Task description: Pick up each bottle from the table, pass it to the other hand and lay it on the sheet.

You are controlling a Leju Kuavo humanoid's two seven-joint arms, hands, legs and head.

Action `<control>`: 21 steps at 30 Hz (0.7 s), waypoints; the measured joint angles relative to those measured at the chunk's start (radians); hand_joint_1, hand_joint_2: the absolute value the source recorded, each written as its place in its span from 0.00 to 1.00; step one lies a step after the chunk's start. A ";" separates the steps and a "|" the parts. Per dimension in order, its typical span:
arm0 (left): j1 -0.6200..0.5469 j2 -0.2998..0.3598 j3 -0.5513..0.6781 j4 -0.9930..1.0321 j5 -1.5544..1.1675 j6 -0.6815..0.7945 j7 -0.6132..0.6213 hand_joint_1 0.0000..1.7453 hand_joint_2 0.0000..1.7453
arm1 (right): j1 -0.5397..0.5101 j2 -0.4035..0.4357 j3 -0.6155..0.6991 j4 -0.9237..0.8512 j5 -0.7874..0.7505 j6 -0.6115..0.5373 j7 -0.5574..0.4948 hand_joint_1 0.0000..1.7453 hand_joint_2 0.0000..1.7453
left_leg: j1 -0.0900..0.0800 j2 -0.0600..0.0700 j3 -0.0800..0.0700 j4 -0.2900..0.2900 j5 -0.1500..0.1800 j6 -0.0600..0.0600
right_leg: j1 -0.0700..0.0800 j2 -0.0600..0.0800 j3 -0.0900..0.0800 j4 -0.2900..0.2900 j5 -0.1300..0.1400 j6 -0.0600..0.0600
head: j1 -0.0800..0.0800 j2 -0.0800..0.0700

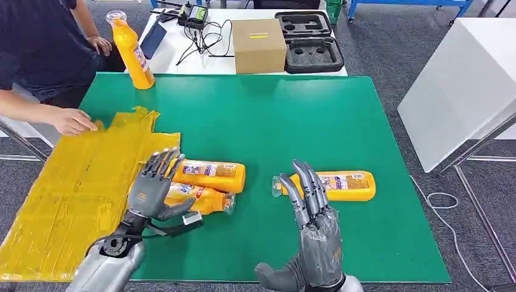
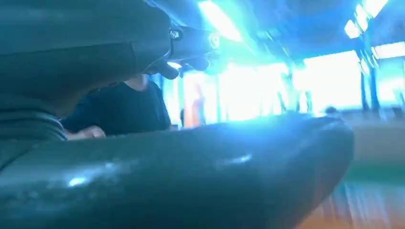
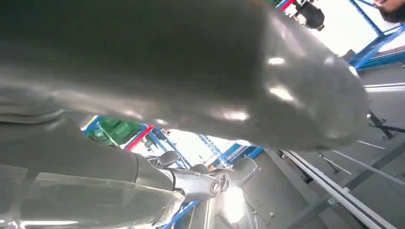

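Two yellow bottles lie on the green table [image 1: 292,121] beside the yellow sheet [image 1: 73,188]: one [image 1: 213,175] farther back, one [image 1: 204,199] nearer me. My left hand [image 1: 152,188] is raised just left of them, fingers spread, holding nothing. A third yellow bottle [image 1: 338,185] lies to the right, its cap toward my right hand [image 1: 310,207], which stands with fingers extended and empty just in front of it. A fourth bottle [image 1: 132,52] stands upright at the table's far left corner. In each wrist view a thick thumb [image 2: 191,171] [image 3: 191,62] shows close up.
A person [image 1: 36,48] sits at the far left with a hand [image 1: 72,120] on the sheet's far edge. Behind the green table are a cardboard box [image 1: 258,44], a black foam case [image 1: 307,39] and cables. A white table [image 1: 462,79] stands at the right.
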 measured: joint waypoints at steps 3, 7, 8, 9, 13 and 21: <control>0.012 -0.011 0.070 -0.069 0.003 0.000 -0.024 0.00 0.00 | 0.000 0.000 0.000 0.000 -0.006 0.000 -0.001 0.00 0.00 | 0.000 0.000 0.000 0.000 0.000 0.000 | 0.000 0.000 0.000 0.000 0.000 0.000 | 0.000 0.000; 0.013 -0.041 0.230 -0.167 0.038 0.000 -0.225 0.00 0.00 | -0.001 0.001 0.000 0.000 -0.026 0.002 -0.019 0.00 0.00 | 0.000 0.000 0.000 0.000 0.000 0.000 | 0.000 0.000 0.000 0.000 0.000 0.000 | 0.000 0.000; 0.010 -0.053 0.273 -0.186 0.067 0.000 -0.289 0.00 0.00 | -0.001 0.002 0.000 0.000 -0.027 0.002 -0.022 0.00 0.00 | 0.000 0.000 0.000 0.000 0.000 0.000 | 0.000 0.000 0.000 0.000 0.000 0.000 | 0.000 0.000; 0.007 -0.067 0.324 -0.209 0.109 0.000 -0.355 0.00 0.00 | -0.001 0.003 0.000 0.000 -0.029 0.002 -0.023 0.00 0.00 | 0.000 0.000 0.000 0.000 0.000 0.000 | 0.000 0.000 0.000 0.000 0.000 0.000 | 0.000 0.000; -0.004 -0.105 0.446 -0.264 0.289 0.000 -0.480 0.00 0.00 | -0.001 0.006 0.000 0.000 -0.031 0.002 -0.025 0.00 0.00 | 0.000 0.000 0.000 0.000 0.000 0.000 | 0.000 0.000 0.000 0.000 0.000 0.000 | 0.000 0.000; 0.075 -0.064 0.417 -0.466 0.746 -0.030 -0.388 0.00 0.00 | 0.000 0.025 -0.022 0.001 -0.012 0.035 -0.010 0.00 0.00 | 0.000 0.001 0.000 0.000 0.000 0.000 | 0.000 0.001 -0.001 0.000 0.000 0.000 | 0.000 0.000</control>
